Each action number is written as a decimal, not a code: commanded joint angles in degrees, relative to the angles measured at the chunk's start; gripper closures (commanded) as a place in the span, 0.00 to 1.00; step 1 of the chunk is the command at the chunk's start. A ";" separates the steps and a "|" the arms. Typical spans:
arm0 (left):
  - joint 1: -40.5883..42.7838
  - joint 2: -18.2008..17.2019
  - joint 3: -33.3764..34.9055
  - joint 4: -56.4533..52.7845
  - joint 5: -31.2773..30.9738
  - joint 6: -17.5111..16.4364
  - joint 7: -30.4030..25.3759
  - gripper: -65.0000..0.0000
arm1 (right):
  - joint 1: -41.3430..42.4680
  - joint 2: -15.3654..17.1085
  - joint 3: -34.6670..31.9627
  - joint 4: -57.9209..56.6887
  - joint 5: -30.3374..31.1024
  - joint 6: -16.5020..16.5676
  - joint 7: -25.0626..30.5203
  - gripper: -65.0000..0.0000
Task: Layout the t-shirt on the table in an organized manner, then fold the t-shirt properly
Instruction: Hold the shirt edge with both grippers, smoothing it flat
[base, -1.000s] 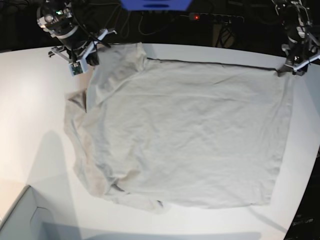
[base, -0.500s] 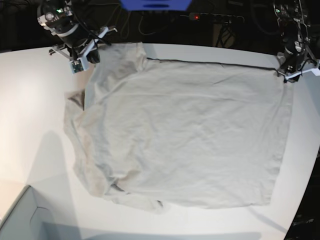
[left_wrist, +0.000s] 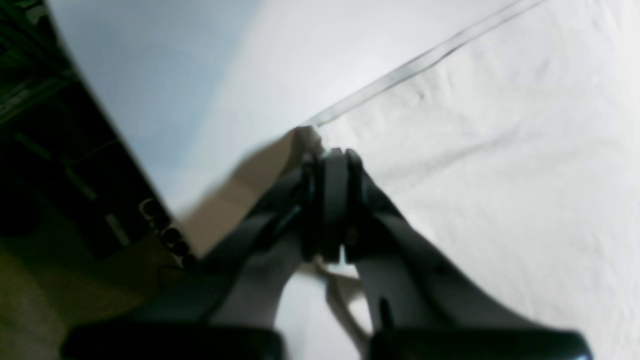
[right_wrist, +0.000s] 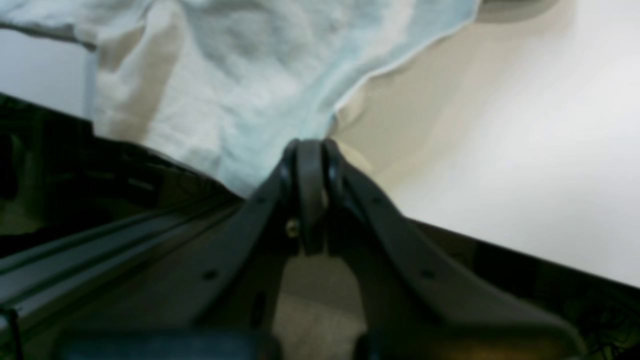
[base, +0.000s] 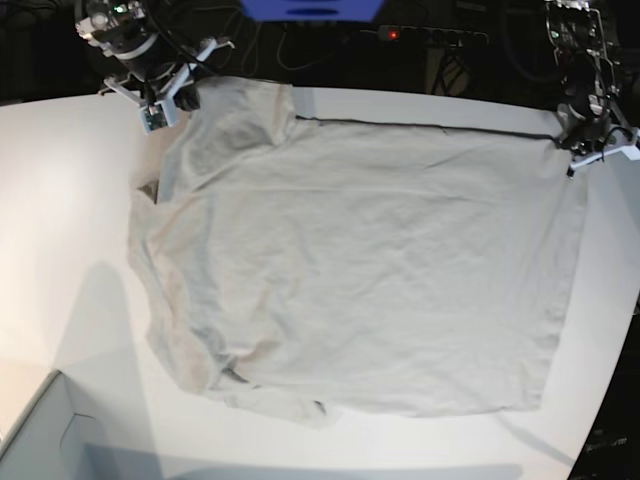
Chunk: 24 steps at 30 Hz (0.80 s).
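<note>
The light beige-grey t-shirt (base: 370, 260) lies mostly flat on the white table (base: 60, 200), with crumpled folds along its left side and near front corner. My right gripper (base: 175, 100) is shut on the shirt's far left corner and lifts it a little. In the right wrist view the cloth (right_wrist: 240, 90) runs out from the closed tips of that gripper (right_wrist: 310, 147). My left gripper (base: 578, 148) is shut on the far right corner by the table's edge. In the left wrist view that gripper (left_wrist: 331, 157) pinches the corner of the shirt (left_wrist: 500, 175).
A pale grey box corner (base: 40, 440) sits at the near left. Beyond the table's far edge are a blue object (base: 310, 8), a power strip with a red light (base: 430, 35) and cables. The table's curved edge runs close to both grippers.
Both grippers have moved toward the far edge, the right still shut on the shirt and the left now closed on it too. The far left corner has been pulled up and back, and the far hem is tauter.
</note>
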<state>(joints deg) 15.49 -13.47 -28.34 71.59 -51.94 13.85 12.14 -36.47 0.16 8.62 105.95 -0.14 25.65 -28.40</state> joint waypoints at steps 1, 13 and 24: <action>-0.14 -0.90 -0.28 1.59 -0.06 -0.26 -0.84 1.00 | -1.11 -0.03 0.12 1.17 0.45 -0.11 1.11 1.00; 1.61 -0.90 -0.72 6.17 -0.06 -0.26 -0.84 1.00 | -8.06 -1.70 1.00 4.69 0.54 -0.11 8.75 1.00; 1.61 -1.43 -0.81 6.61 -0.06 -0.26 -0.84 1.00 | -12.89 -2.93 -1.28 4.69 0.54 -0.11 24.75 1.00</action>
<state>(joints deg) 17.26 -13.74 -28.77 77.06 -51.96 13.87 12.43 -48.62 -2.85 7.29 109.62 -0.16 25.63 -5.37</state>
